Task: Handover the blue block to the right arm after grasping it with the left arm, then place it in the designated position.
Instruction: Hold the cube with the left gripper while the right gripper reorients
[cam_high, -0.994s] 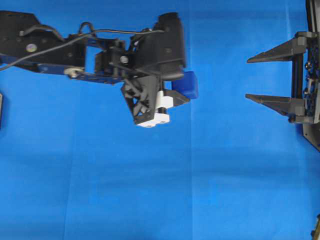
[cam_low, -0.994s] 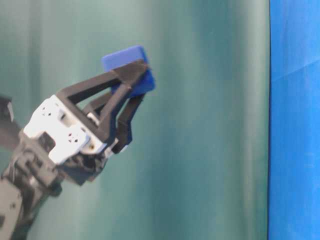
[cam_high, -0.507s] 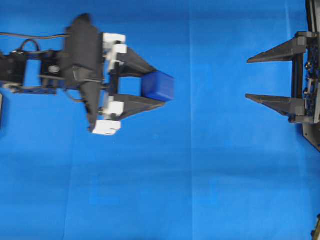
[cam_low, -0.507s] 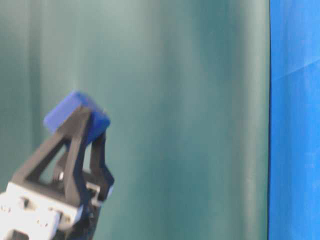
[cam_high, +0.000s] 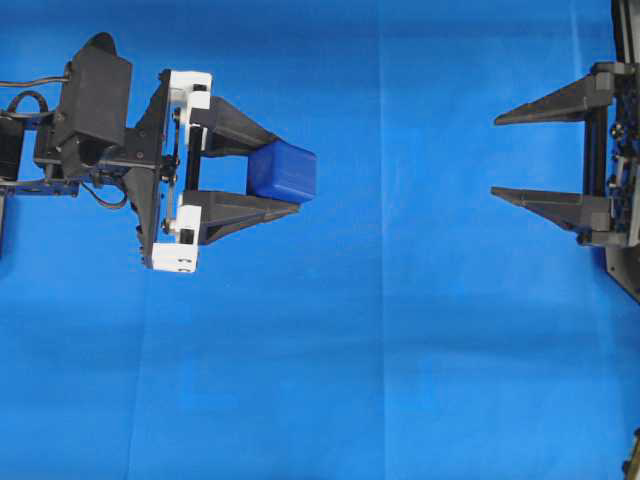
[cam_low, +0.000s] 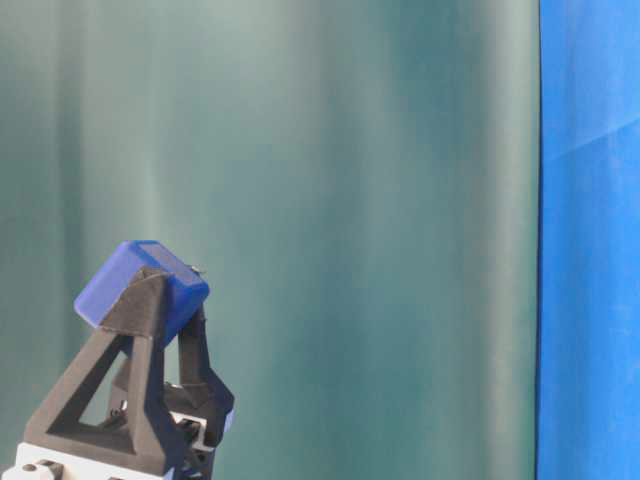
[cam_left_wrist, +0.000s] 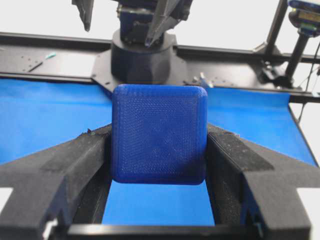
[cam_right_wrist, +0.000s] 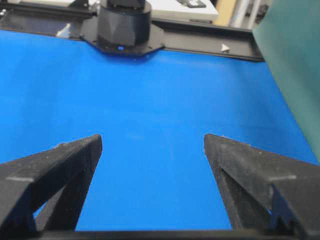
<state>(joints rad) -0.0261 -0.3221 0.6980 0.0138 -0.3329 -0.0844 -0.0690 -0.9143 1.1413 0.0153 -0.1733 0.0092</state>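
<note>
- No text, label, brand, number or sign is readable in any view.
</note>
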